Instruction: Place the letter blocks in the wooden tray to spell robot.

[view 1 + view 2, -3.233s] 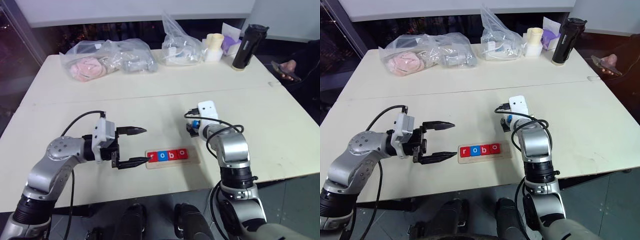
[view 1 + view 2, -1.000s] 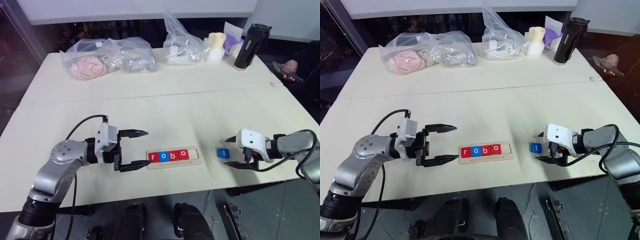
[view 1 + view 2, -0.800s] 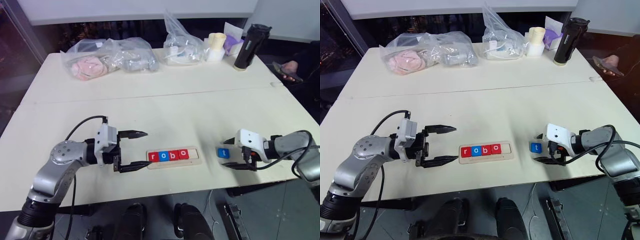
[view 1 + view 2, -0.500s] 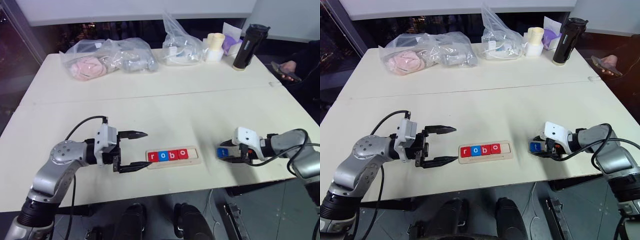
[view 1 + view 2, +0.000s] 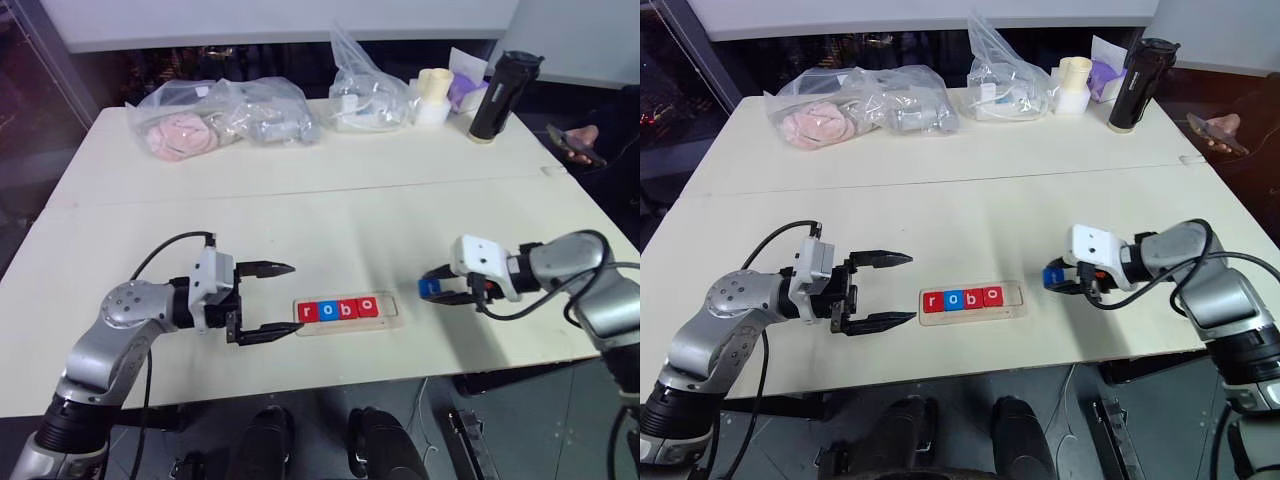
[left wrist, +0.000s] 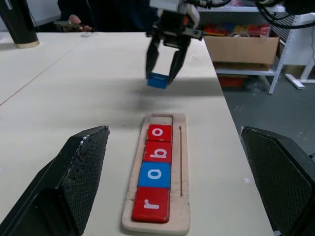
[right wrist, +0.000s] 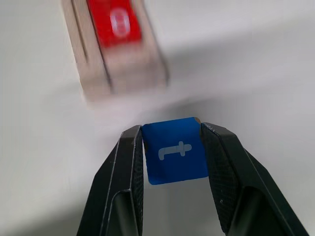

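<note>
Blue "t" block (image 7: 176, 150) clamped between the two black fingers of the right claw (image 5: 1060, 279), lifted clear of the tabletop (image 5: 330, 215) and hanging near the open end of the wooden tray (image 5: 348, 311). Four tiles already seated in that tray: red "r" (image 6: 151, 204), blue "o" (image 6: 154, 174), red "b" (image 6: 158, 151), red "o" (image 6: 160, 132), with one empty slot (image 6: 162, 119) at the end facing the carried block.

Step in hand, by all appearances: carrying the last letter across to finish the word. Next move likely calls for a short travel toward the tray, squaring the tile with the gap, lowering it flat beside the red "o", then parting the fingers without nudging the neighbours. Letter's facing worth checking against the other four before release.

Left claw (image 5: 268, 300) wide apart and holding nothing, poised just beside the tray's "r" end, one fingertip near the rim.

Farther back on the tabletop, well apart from the work: clear plastic bags (image 5: 225, 115), a cream cup (image 5: 431, 93) and a dark bottle (image 5: 505, 95). At the far right edge, a person's hand with a phone (image 5: 574, 143). Nothing between the block and the vacant slot.
</note>
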